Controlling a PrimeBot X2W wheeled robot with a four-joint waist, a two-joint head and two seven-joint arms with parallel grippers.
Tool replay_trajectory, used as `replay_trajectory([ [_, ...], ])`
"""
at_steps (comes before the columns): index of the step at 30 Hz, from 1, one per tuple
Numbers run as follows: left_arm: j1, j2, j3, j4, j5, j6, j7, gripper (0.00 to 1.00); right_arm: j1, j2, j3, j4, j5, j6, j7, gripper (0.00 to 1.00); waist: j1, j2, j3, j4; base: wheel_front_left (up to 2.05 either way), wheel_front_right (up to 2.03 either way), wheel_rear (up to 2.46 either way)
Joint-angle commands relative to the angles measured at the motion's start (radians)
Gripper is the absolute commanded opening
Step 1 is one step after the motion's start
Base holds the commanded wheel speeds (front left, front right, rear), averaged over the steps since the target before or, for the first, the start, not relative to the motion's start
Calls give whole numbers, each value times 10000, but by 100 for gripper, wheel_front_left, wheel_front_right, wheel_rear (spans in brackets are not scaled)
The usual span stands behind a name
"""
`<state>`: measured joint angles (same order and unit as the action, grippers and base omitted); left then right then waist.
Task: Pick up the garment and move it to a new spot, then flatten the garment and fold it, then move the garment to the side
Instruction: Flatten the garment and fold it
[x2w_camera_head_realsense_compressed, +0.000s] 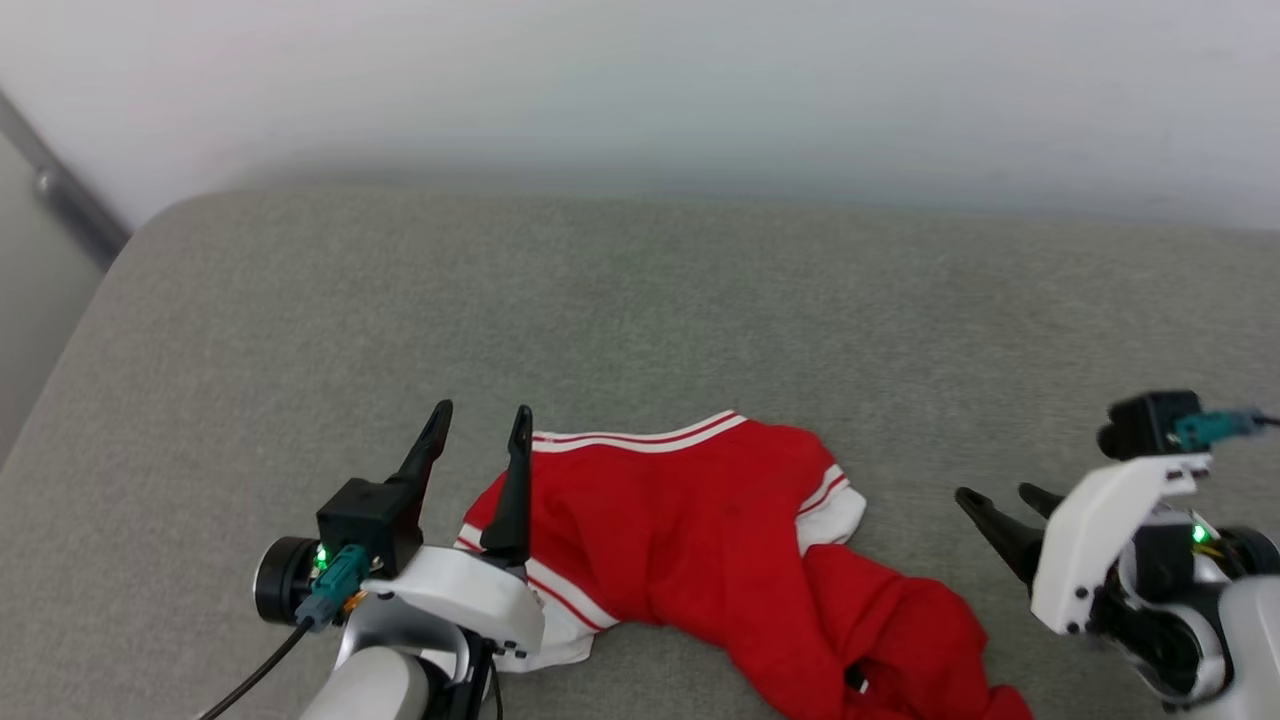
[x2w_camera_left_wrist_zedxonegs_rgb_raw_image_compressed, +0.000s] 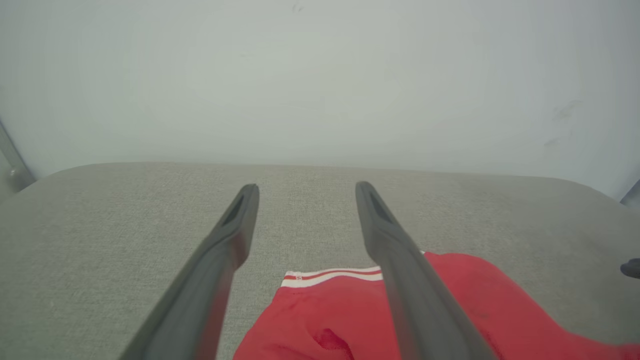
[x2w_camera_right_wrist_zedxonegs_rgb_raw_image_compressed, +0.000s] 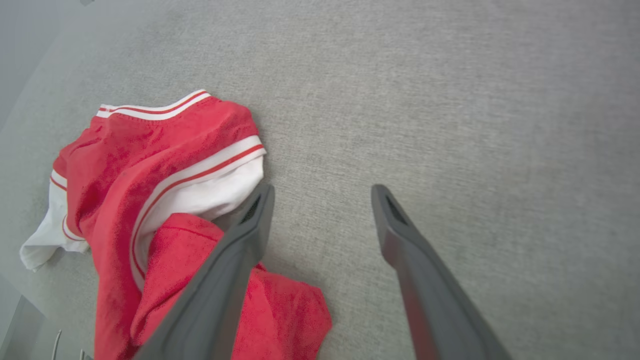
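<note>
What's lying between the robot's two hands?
In the head view, the crumpled red jersey lies on the grey cushion between the left hand and the right hand, with a bare strip of cushion beside the right hand.

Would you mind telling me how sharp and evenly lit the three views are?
Head view: soft, even light, no glare; the garment is sharp, the wall behind hazy. Left wrist view: the left gripper blurs toward the lens; the grey cushion bows along its far edge. Right wrist view: cushion weave crisp, faint shadow under the garment.
</note>
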<state>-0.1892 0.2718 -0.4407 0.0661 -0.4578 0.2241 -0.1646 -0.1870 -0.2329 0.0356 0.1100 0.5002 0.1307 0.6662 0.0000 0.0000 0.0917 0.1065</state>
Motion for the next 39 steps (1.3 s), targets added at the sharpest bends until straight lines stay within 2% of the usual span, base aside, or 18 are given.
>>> replay_trajectory([
  [1,-211,-68,-38,25,68,-52,-92,100,-502,-119,252,225,110,1,367,100,0,0,507,464,0,0,0],
  [8,-739,-424,-245,320,113,-207,-342,100,-1806,-241,1361,1274,517,-1,1891,100,0,0,1227,1053,0,0,0],
  [17,-938,-583,-295,737,51,-274,-522,100,-1993,-330,2216,2320,658,-2,2560,100,0,0,1569,1273,0,0,0],
  [18,-964,-598,-308,776,46,-280,-548,100,-2015,-334,2273,2374,737,-4,2562,39,0,0,1576,1284,0,0,0],
  [19,-983,-608,-306,814,43,-277,-573,100,-2079,-331,2301,2357,821,-2,2492,0,0,0,1576,1283,0,0,0],
  [25,-964,-580,-263,974,-5,-243,-641,100,-2940,-943,2398,1615,525,-1,1431,0,0,0,1406,1097,0,0,0],
  [31,-799,-511,-226,1052,-77,-223,-673,100,-3326,-1636,1992,1118,263,-2,1314,0,0,0,1156,736,0,0,0],
  [36,-727,-468,-225,1036,-105,-219,-677,100,-2959,-2155,710,758,-137,-2,1713,0,0,0,1085,475,0,0,0],
  [37,-718,-456,-226,1029,-113,-216,-679,100,-2794,-2173,361,776,-205,-1,1807,0,0,0,1084,440,0,0,0],
  [38,-724,-439,-264,1021,-126,-235,-648,100,-2296,-2105,-579,923,-388,-1,1898,0,0,0,1117,371,0,0,0],
  [39,-735,-431,-280,1022,-129,-238,-618,100,-2142,-1966,-838,1001,-430,-1,1829,0,0,0,1149,346,0,0,0],
])
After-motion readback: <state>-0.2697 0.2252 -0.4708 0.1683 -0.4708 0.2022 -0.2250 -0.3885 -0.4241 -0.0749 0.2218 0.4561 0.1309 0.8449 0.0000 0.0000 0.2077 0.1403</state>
